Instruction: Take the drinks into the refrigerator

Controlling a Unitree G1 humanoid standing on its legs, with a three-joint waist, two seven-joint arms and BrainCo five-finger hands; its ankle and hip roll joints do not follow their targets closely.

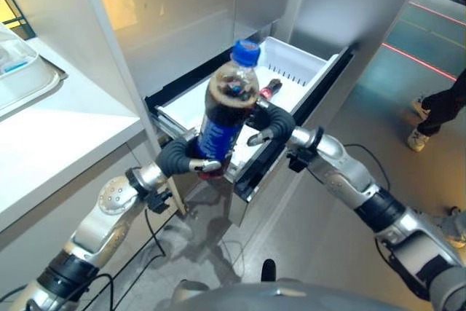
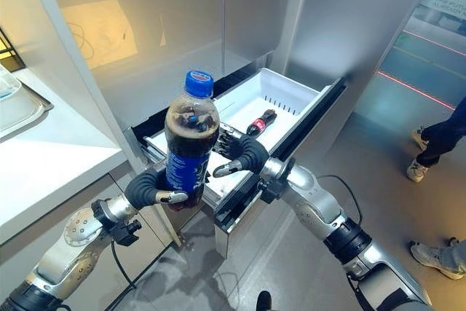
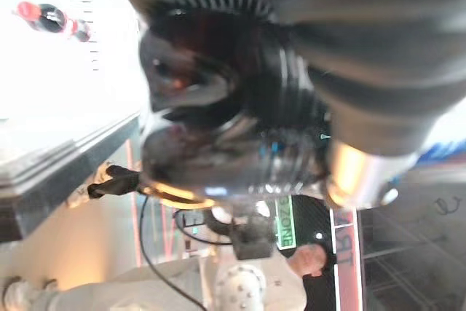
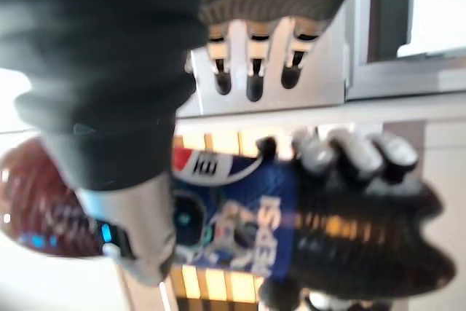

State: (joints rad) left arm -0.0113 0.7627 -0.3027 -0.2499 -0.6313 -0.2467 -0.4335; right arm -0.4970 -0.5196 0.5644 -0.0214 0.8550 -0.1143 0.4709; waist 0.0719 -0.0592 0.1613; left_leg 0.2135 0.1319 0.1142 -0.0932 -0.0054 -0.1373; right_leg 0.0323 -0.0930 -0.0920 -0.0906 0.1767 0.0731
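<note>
- At the centre of the right eye view, the left robot hand [image 2: 155, 189] reaches up from the lower left, fingers curled round the base of one upright cola bottle [image 2: 189, 143] with a blue cap.
- Just beside it, the right robot hand [image 2: 240, 156] comes in from the lower right, fingers loosely extended near the bottle's side, gripping nothing.
- Behind both, one white refrigerator drawer [image 2: 298, 100] stands pulled open, with one smaller bottle [image 2: 258, 122] lying inside: two drinks counted.
</note>
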